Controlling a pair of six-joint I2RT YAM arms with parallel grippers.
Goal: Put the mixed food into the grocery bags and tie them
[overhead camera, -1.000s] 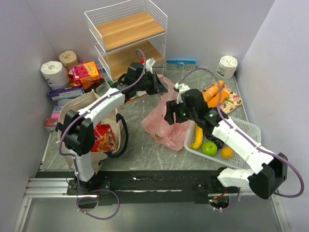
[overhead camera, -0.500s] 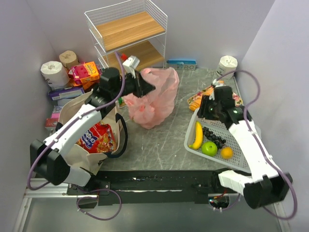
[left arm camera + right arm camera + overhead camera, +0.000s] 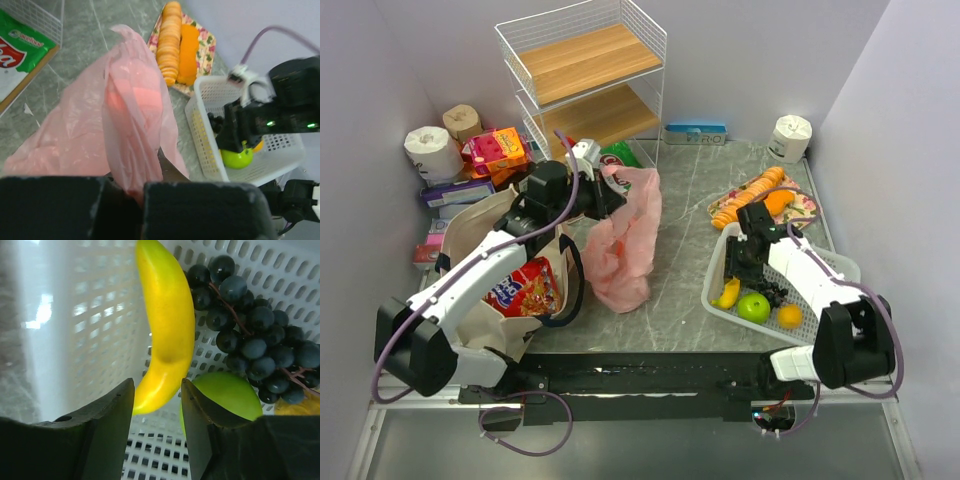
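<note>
Packing, early stage. Canvas tote (image 3: 465,228): at the left of the table, mouth open, a red snack packet (image 3: 525,285) inside, handles untied. Pink plastic bag (image 3: 625,245): hangs by its top from the left gripper (image 3: 608,188), which is clenched on the film; its lower end rests on the table between the tote and the white basket (image 3: 100,315), and it appears empty (the film hides any contents). Right gripper (image 3: 157,390): down in the basket, fingers still open around the lower end of the banana (image 3: 167,315), which is not yet lifted. Green apple (image 3: 225,392), grapes (image 3: 255,340), orange (image 3: 789,316): in the basket, unpacked. Outstanding, by my reckoning: four fruits to bag, both bags to tie.
</note>
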